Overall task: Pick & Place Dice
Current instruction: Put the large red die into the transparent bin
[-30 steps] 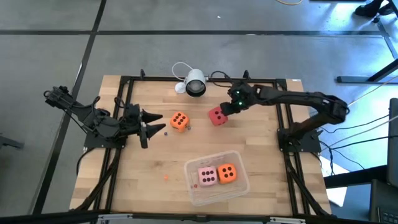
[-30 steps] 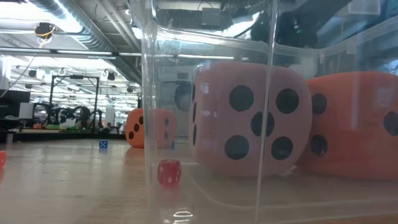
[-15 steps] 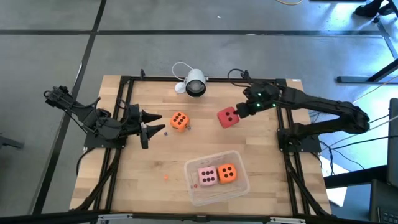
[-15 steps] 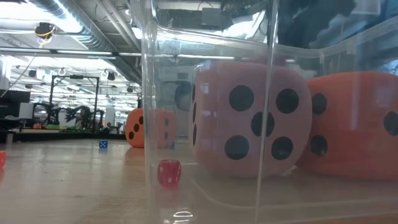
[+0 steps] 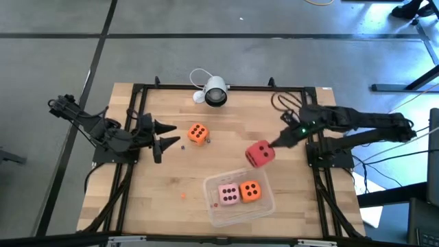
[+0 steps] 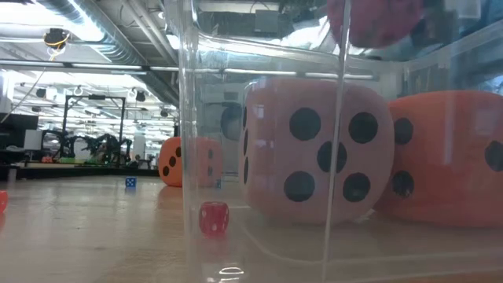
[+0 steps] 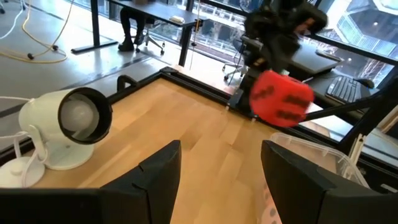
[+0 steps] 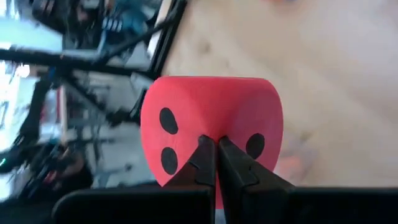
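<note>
The left gripper (image 5: 164,136) is waiting at the left side of the table (image 5: 164,195), well left of the clear tub (image 5: 263,207), with its two fingers (image 7: 158,171) spread apart and nothing between them. Just beyond its tips, up and to the left of the tub, an orange die (image 5: 197,133) is sitting on the wood. A white lamp-like device (image 5: 215,92) is standing at the far edge of the table, well behind the tub.

Inside the tub, the pale pink die (image 5: 228,194) and a second orange die (image 5: 250,191) are lying side by side, touching, pink to the left.

The red die (image 5: 259,154) is hanging in the air just behind the tub's far rim, above the tub's level in the low view. The right gripper (image 5: 271,146) is pinching it from the right: its fingertips (image 8: 205,160) are pressing close together into the die's soft body, denting it. The right arm (image 5: 357,122) is reaching in from the table's right edge, right of the tub.
</note>
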Tool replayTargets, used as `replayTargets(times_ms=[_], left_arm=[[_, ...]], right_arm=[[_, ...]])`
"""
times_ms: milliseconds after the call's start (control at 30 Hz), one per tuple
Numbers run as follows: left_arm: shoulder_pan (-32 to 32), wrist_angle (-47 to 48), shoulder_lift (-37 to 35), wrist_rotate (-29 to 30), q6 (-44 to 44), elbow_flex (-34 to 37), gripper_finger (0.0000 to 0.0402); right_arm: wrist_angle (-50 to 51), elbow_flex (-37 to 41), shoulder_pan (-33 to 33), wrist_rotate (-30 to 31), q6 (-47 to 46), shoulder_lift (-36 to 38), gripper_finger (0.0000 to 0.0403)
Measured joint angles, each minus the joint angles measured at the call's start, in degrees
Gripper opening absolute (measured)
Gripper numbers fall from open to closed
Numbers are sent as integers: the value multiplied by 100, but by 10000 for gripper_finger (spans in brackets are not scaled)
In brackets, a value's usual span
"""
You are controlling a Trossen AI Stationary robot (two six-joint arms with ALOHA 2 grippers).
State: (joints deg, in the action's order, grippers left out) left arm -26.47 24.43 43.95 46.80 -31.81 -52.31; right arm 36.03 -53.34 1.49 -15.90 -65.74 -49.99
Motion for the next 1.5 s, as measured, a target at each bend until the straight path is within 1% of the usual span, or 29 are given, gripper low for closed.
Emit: replayTargets(times_ms=[133,267,400,567,733,933,1233,1500], left_arm=[[2,2,-43,20,6,0,214],[2,30,-74,27,12,0,214],[7,34,-101,68,103,0,214],[207,34,-117,-83,113,0,214],[472,92,-114,-468,113,0,214],[734,149,-114,-865,111,0,214],[1008,174,-112,-1501,112,0,214],[1016,255,-112,-1556,111,0,214]], right_arm=[[0,-2,742,179,-413,-63,2],[-2,0,1331,546,-740,-192,2],[-169,0,1787,902,-954,-446,1],[-776,0,2170,984,-1034,-1018,1],[-942,0,2404,1106,-1328,-1504,1],[-1036,0,2564,1500,-1659,-1892,1],[-1220,0,2562,1553,-1783,-2319,0],[-1191,0,2562,1554,-1781,-2359,0]])
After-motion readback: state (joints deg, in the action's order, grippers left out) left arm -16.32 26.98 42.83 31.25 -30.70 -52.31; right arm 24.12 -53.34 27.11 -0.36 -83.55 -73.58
